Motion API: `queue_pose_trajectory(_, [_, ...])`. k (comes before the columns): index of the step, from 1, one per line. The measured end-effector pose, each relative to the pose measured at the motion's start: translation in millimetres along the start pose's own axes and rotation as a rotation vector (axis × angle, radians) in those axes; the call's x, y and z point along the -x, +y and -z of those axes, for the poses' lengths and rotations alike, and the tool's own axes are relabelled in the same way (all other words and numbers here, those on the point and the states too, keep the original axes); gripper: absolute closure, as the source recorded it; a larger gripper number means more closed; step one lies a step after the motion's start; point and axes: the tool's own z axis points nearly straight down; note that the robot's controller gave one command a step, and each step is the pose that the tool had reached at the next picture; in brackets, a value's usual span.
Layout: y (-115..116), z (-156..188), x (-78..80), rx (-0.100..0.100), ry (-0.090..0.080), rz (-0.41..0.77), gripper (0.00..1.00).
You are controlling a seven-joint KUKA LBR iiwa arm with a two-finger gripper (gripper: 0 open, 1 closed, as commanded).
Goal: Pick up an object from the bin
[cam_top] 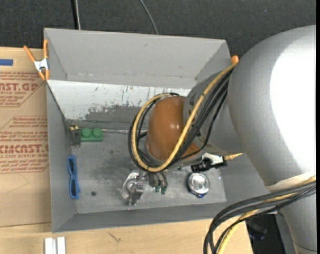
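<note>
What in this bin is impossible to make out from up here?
1. Pincer: camera view, mostly hidden under the orange cover and cables; whether it holds anything cannot be told.
2. Right side of the bin: covered by the big grey arm.
3. Shiny crumpled thing near the front wall: too small to name.
4. Dark bit beside the green brick: too small to name.

The one camera looks down, somewhat aslant and fairly near, on the grey bin (133, 52), arm (276, 105) at right.
</note>
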Motion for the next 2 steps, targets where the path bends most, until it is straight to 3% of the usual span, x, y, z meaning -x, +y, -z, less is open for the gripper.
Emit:
queue_pose_trajectory(1, [-0.8, 0.7, 1.3, 0.001, -0.003, -0.002, 1.0])
queue_pose_trajectory(2, [-1.9, 142.9, 11.1, 0.001, 0.0, 0.04, 1.0])
